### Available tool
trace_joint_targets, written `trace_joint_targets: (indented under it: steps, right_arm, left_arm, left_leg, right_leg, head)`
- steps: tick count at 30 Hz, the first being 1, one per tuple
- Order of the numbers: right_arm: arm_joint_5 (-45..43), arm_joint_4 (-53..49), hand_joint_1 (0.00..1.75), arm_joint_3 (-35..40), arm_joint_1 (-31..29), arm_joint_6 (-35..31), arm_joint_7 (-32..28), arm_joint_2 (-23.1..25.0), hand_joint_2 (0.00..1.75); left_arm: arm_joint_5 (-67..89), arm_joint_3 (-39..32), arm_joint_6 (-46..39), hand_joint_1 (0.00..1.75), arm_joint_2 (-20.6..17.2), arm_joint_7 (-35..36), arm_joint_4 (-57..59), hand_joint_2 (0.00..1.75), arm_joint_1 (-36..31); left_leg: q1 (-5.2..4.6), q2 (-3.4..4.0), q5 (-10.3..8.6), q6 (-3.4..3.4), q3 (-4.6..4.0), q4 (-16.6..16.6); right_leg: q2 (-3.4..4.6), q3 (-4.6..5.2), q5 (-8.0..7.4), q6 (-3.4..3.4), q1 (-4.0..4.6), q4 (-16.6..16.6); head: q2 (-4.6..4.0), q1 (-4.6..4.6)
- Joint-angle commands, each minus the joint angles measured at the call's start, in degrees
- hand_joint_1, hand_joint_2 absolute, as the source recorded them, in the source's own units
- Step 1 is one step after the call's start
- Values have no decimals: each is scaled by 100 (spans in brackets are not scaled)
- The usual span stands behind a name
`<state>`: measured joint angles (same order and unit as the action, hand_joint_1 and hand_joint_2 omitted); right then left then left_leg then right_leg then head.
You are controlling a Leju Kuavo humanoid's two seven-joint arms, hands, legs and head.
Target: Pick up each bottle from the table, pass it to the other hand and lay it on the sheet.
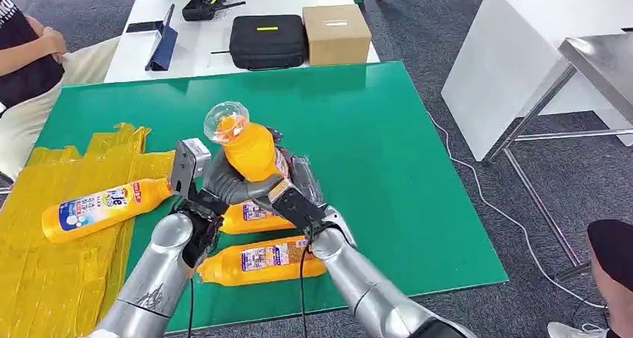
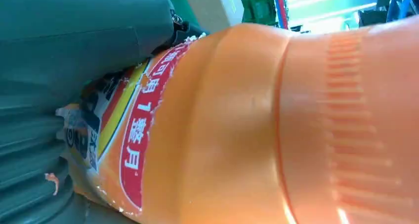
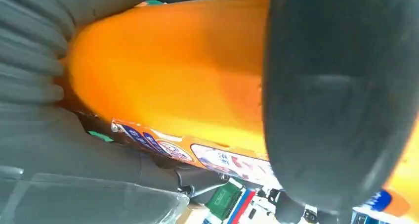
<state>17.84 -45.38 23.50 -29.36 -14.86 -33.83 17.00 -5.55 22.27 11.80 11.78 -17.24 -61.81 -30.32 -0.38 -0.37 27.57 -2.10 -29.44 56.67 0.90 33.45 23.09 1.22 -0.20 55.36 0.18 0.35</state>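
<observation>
An orange bottle (image 1: 251, 150) with a clear cap is held up above the green table (image 1: 388, 151), cap pointing away from me. My left hand (image 1: 215, 183) grips its upper body from the left and my right hand (image 1: 297, 180) grips it from the right. In the left wrist view the bottle (image 2: 237, 135) lies against the grey hand (image 2: 74, 46). In the right wrist view a dark thumb (image 3: 341, 110) crosses the bottle (image 3: 168, 70). Two more orange bottles (image 1: 252, 217) (image 1: 261, 260) lie on the table under my arms. Another bottle (image 1: 104, 207) lies on the yellow sheet (image 1: 45, 278).
A white table behind holds a black case (image 1: 267, 39), a cardboard box (image 1: 336, 33) and a tablet (image 1: 163, 45). A person (image 1: 26, 47) sits at the far left. Another white table (image 1: 515, 54) and a metal one stand at the right.
</observation>
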Motion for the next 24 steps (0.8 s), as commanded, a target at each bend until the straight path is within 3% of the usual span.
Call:
trace_joint_targets:
  steps: [1,4,5,6,7,14,19,24]
  right_arm:
    - [-25,523,175,217,-236,75,40,-95,175]
    - [-43,584,175,205,-260,69,25,-80,175]
    - [-61,624,166,191,-277,57,1,-67,175]
    - [-99,624,120,151,-272,31,-4,-52,175]
    - [-122,601,0,122,-259,-16,-36,-39,175]
    - [-78,136,0,156,-72,-62,3,-111,175]
    - [209,-1465,0,312,540,-302,240,-614,175]
    - [769,-3411,0,153,1647,-739,697,-1149,175]
  left_arm:
    - [-50,143,10,175,-98,-53,-29,175,-133]
    - [-64,120,-23,175,-103,-67,-7,175,-140]
    - [-69,92,-51,175,-113,-77,9,175,-144]
    - [-68,70,-79,175,-125,-99,2,175,-140]
    - [-33,44,-141,175,-158,-146,-28,175,-130]
    - [205,-211,-557,175,-341,-280,-428,175,61]
    - [734,-974,-1343,175,-640,-365,-1405,175,570]
    - [1717,-1681,-2236,175,-768,-461,-2020,175,957]
  left_leg:
    - [4,1,3,10,7,-2]
    - [5,-2,4,15,11,-4]
    - [5,-1,4,12,10,-3]
    - [6,1,6,16,15,-4]
    - [3,2,3,11,8,-3]
    - [6,6,4,16,13,-5]
    - [4,16,4,12,11,-10]
    - [7,-6,7,17,13,-7]
  right_leg:
    - [-6,-8,2,-1,3,-3]
    - [-12,-14,4,-2,5,-5]
    - [-9,-12,4,-1,4,-4]
    - [-10,-16,6,-2,5,-5]
    - [-5,-8,3,-1,2,-3]
    - [-5,-13,4,-4,5,-5]
    - [8,-8,0,-2,3,-8]
    - [-17,-15,10,-2,7,-6]
  head:
    - [0,0]
    - [0,0]
    - [0,0]
    - [0,0]
    - [0,0]
    - [2,0]
    - [0,0]
    - [0,2]
